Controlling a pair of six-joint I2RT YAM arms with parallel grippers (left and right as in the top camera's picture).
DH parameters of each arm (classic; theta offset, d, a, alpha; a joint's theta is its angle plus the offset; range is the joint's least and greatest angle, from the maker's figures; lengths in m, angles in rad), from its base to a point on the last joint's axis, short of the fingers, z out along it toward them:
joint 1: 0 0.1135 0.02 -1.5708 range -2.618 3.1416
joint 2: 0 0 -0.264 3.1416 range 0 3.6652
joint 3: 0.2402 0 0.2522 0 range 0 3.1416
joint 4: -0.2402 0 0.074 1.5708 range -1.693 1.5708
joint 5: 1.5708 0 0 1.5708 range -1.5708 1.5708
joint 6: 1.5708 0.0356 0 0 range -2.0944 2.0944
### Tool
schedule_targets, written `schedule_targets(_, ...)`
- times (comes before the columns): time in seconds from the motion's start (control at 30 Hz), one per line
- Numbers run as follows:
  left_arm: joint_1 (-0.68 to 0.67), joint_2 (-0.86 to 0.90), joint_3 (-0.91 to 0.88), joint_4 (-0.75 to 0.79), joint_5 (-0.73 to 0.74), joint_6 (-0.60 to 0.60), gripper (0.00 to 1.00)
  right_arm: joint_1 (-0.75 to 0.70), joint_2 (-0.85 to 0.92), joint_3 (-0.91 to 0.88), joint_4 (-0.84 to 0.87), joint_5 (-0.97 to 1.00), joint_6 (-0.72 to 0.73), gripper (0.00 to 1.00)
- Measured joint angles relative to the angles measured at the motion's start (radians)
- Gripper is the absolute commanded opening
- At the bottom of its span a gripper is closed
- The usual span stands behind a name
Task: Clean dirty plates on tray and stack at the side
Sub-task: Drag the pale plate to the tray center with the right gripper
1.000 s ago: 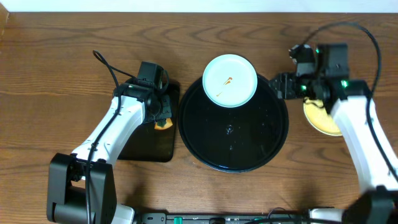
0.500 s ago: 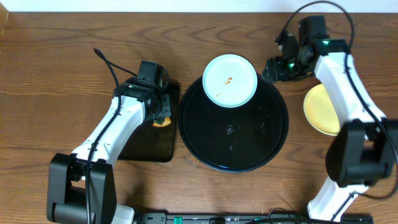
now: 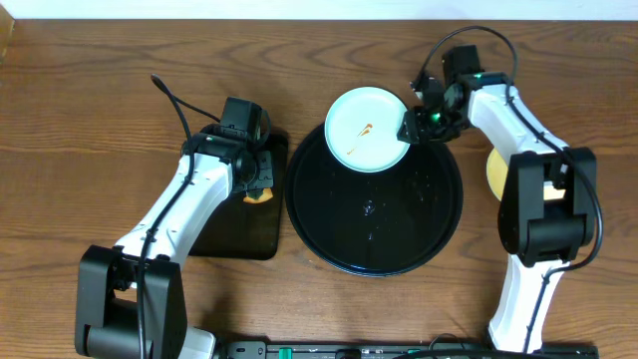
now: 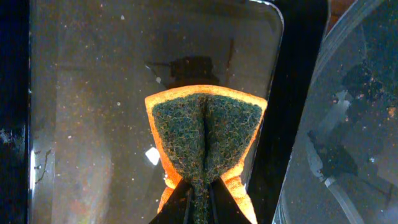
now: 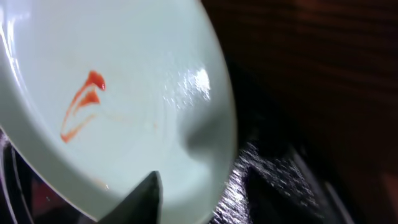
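The left gripper (image 4: 198, 194) pinches the sponge (image 4: 208, 134) over the rectangular tray (image 3: 234, 234), while the right gripper (image 3: 414, 125), opening unclear, meets the smeared blue plate (image 3: 368, 130) at the far edge of the round tray (image 3: 374, 234), where a steady rim hold probably must precede wiping.

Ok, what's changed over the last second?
The right hand moved left from the round tray's right edge to the blue plate's right rim; whether it grips is unclear. The left hand stayed clamped on the sponge over the rectangular tray. The blue plate stayed put, smeared.
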Motion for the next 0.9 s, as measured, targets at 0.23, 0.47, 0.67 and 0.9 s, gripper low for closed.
schedule_targets(0.23, 0.000, 0.000, 0.000, 0.000, 0.000, 0.000, 0.08, 0.017, 0.002, 0.000, -0.006, -0.006, 0.020, 0.01)
schedule_targets(0.47, 0.000, 0.000, 0.000, 0.000, 0.000, 0.009, 0.08, 0.017, 0.002, 0.000, -0.142, -0.007, 0.026, 0.01)
schedule_targets(0.67, 0.000, 0.000, -0.023, 0.040, 0.000, 0.090, 0.08, 0.017, 0.002, 0.000, -0.307, -0.008, 0.029, 0.01)
schedule_targets(0.9, 0.000, 0.000, -0.102, 0.135, 0.000, 0.124, 0.08, 0.018, 0.002, 0.000, -0.460, 0.045, 0.030, 0.01)
